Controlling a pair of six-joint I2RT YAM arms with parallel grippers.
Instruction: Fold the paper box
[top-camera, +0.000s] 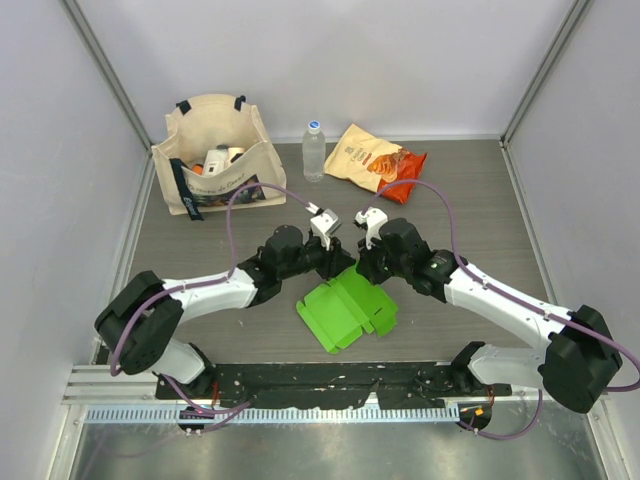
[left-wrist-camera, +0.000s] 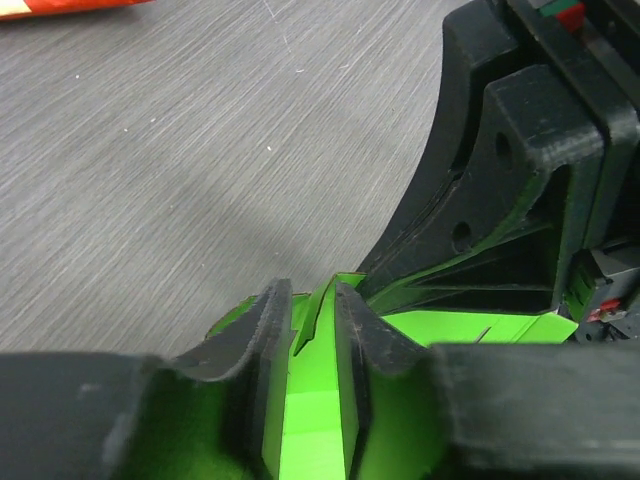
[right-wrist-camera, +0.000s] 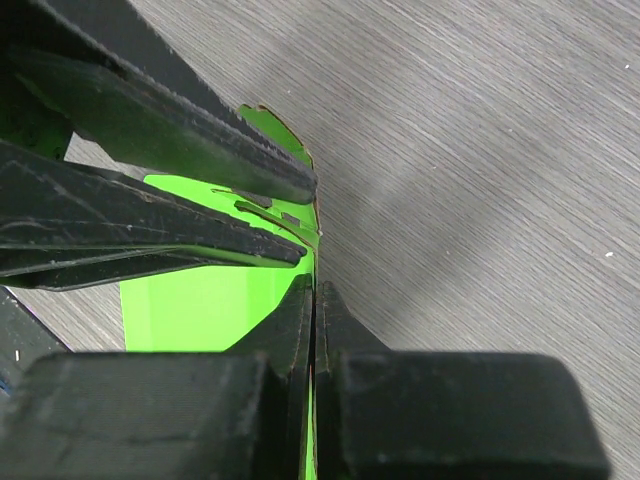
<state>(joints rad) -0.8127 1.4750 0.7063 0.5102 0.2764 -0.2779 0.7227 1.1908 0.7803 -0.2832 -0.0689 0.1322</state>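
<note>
The paper box (top-camera: 348, 308) lies part-formed on the worktop (top-camera: 480, 220) at the middle of the overhead view, just above the arm bases. Its panels are mostly flat, with one edge raised at its upper side where both arms meet. The right end effector (right-wrist-camera: 314, 292) is clenched on that raised edge: in its wrist view the two fingers press together with only a sliver of green card between them. The left end effector (left-wrist-camera: 312, 300) straddles an upright flap, its fingers (left-wrist-camera: 272, 335) standing apart on either side with a visible gap. It looks released rather than gripping, though the close view makes contact hard to rule out.

The step in hand appears to be standing up a wall and tucking its flap. To do it well, the right should let go once the left has closed on the card, without dragging the sheet. The left should close low on the flap, near the crease, and turn it along the crease line. Thin card buckles easily, so slow, light moves suit it.
</note>
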